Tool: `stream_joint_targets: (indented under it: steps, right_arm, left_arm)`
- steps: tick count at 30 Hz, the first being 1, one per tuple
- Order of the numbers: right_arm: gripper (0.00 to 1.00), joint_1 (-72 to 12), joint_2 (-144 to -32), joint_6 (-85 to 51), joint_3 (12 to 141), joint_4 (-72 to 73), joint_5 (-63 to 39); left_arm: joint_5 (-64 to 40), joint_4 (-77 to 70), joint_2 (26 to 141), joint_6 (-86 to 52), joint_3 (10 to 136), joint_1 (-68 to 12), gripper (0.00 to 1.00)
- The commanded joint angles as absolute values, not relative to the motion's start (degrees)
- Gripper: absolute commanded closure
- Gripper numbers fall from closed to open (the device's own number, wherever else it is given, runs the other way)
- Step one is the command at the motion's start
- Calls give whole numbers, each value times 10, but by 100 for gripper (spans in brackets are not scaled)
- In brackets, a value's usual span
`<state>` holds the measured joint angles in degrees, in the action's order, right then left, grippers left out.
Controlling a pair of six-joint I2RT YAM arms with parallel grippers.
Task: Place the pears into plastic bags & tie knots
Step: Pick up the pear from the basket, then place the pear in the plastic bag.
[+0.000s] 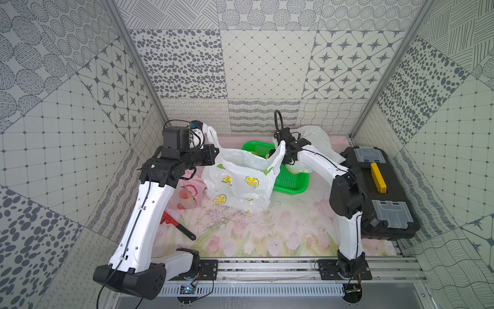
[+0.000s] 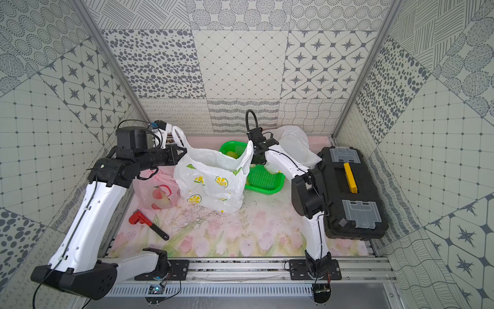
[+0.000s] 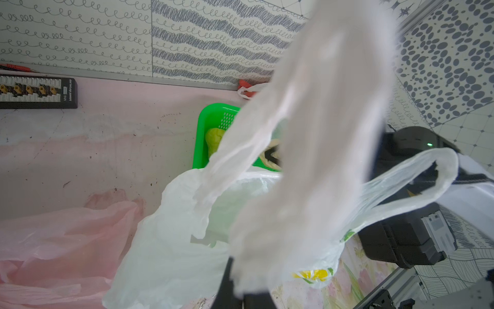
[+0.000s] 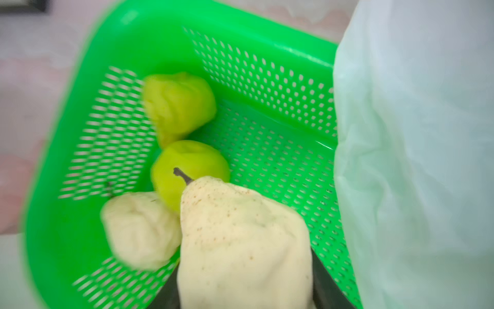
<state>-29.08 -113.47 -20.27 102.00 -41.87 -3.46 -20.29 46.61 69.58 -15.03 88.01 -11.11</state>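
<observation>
Pinching one thin, crinkled handle of the white plastic bag printed with lemon slices and leaves (image 1: pixel 235 182), the left gripper (image 1: pixel 204 130) is clamped tight and holds that filmy strip raised. The bag's other handle loops over the right arm near its wrist, so the mouth sags open between the two arms while the wrinkled base rests on the flower-printed table cover (image 1: pixel 267 235).

The right gripper (image 4: pixel 246 294) reaches into the bright green perforated plastic basket (image 4: pixel 267 67), its dark fingers pressed against both sides of a pale cream pear with a bumpy, brown-speckled skin and a short dark stem (image 4: pixel 240 235).

Three more pears lie on the basket floor: a smooth glossy green pear (image 4: pixel 187 166) touching the held one, a lumpy yellow-green pear (image 4: pixel 179 104) and a blurred cream pear (image 4: pixel 139 230).

A translucent pink bag with red fruit prints (image 2: pixel 157 192) slumps beside the lemon bag, and a plain white bag (image 2: pixel 294 144) lies crumpled behind the right arm.
</observation>
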Motion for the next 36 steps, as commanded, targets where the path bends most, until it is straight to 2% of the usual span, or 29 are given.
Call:
stream_joint_targets:
  steps: [1, 5, 8, 13, 16, 19, 27, 33, 36]
  right_arm:
    - [72, -282, -1022, -233, 944, -346, -66]
    - [74, -245, -888, -264, 889, -358, -66]
    - [76, -249, -838, -251, 944, -413, -86]
    - [76, -343, -862, -221, 1079, -512, -101]
    - [76, -415, -906, -234, 1108, -515, -117]
    - [75, -445, -931, -269, 1064, -450, -150]
    - [76, -421, -972, -363, 918, -325, -233]
    - [73, -421, -986, -444, 825, -307, -180]
    - [63, -450, -1002, -431, 816, -326, -110]
  left_arm:
    - [-220, 432, 703, -158, 877, -111, 100]
    - [-224, 425, 712, -158, 871, -120, 100]
    - [-229, 415, 719, -163, 866, -130, 100]
    - [-224, 399, 732, -165, 871, -162, 100]
    - [-222, 398, 737, -164, 877, -176, 100]
    - [-225, 397, 734, -164, 883, -186, 100]
    - [-267, 402, 724, -166, 886, -197, 100]
    - [-295, 378, 735, -184, 863, -215, 100]
    - [-291, 374, 739, -190, 854, -223, 100]
